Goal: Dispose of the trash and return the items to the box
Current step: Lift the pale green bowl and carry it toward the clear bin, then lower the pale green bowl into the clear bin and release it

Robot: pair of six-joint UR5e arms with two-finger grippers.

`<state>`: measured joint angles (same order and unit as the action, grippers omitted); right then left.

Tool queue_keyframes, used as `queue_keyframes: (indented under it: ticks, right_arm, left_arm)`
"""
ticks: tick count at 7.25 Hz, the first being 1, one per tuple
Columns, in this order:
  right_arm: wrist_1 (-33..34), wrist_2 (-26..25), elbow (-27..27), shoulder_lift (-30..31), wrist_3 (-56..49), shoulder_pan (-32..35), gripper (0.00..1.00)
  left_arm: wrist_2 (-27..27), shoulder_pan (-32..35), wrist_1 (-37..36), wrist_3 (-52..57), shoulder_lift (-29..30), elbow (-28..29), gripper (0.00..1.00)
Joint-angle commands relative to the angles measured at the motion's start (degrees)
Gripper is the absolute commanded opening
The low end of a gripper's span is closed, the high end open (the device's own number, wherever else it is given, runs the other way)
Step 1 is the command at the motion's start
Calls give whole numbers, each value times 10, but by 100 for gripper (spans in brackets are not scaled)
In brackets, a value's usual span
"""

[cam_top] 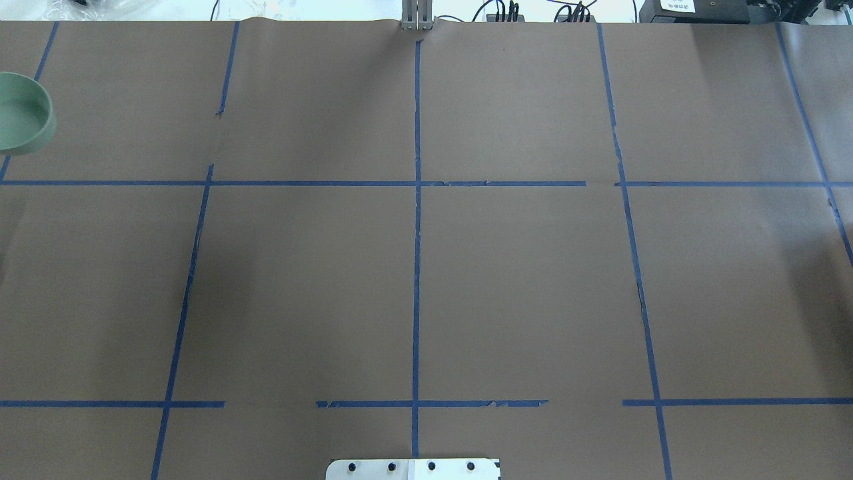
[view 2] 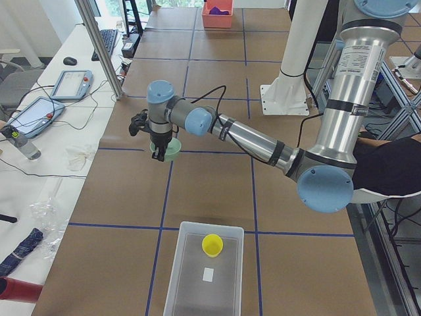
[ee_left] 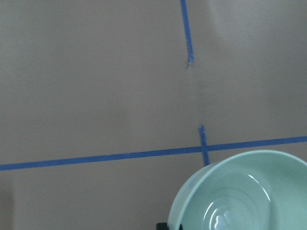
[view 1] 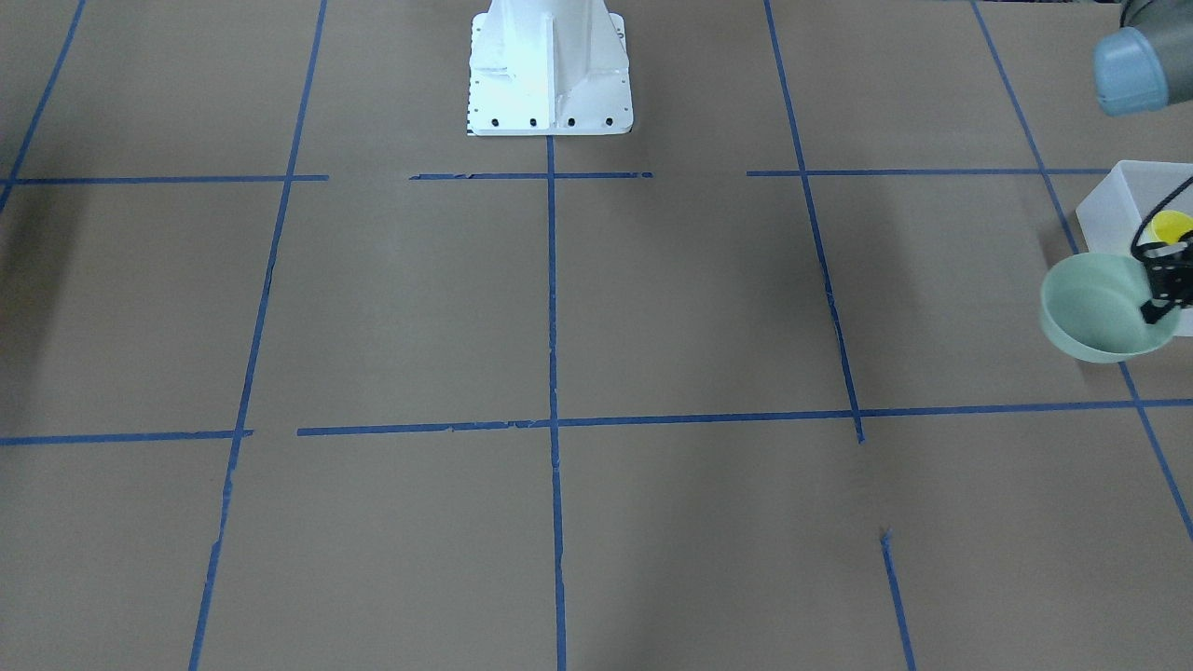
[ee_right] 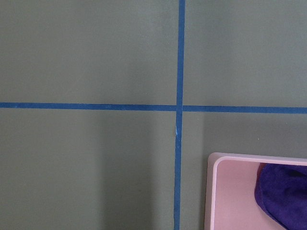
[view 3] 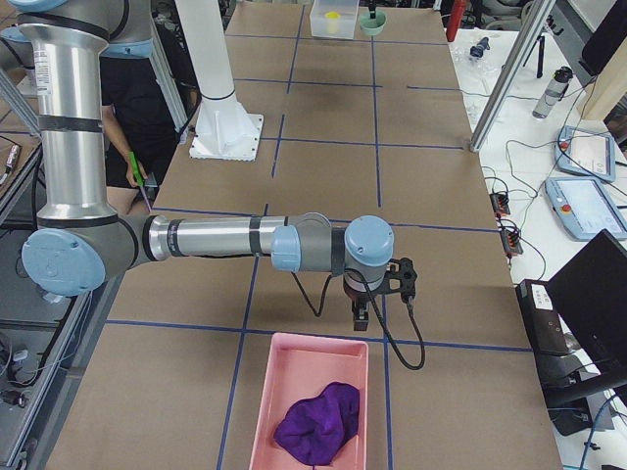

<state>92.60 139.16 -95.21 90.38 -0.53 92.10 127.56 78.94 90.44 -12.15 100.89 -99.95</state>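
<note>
- My right arm (view 3: 216,238) reaches low across the brown table (view 3: 323,176) from the left. Its right gripper (view 3: 361,321) points down, just past the far rim of the pink tray (view 3: 257,411). I can't read its jaws.
- A crumpled purple cloth (view 3: 315,429) lies in that tray.
- Far end: a yellow cup (view 3: 333,16) sits in the translucent bin (view 3: 318,29), a mint-green bowl (view 3: 372,25) just right of it.
</note>
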Motion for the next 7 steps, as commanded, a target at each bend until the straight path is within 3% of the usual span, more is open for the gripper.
queue_keyframes:
  ticks: [1,4,5,7]
  right_arm:
    - [0,2,-2,1,0,0,100]
    - [0,2,-7,1,0,0,100]
    - [-1,2,-8,1,0,0,100]
    - [-1,2,-8,-1,-1,0,100]
  left_arm:
    - [9,83,3,113,-12,72,0]
    - [0,191,6,268,-22,198,0]
    - [-34,193,8,270,-45,200,0]
    - [-50,192,73,272,-118,206,0]
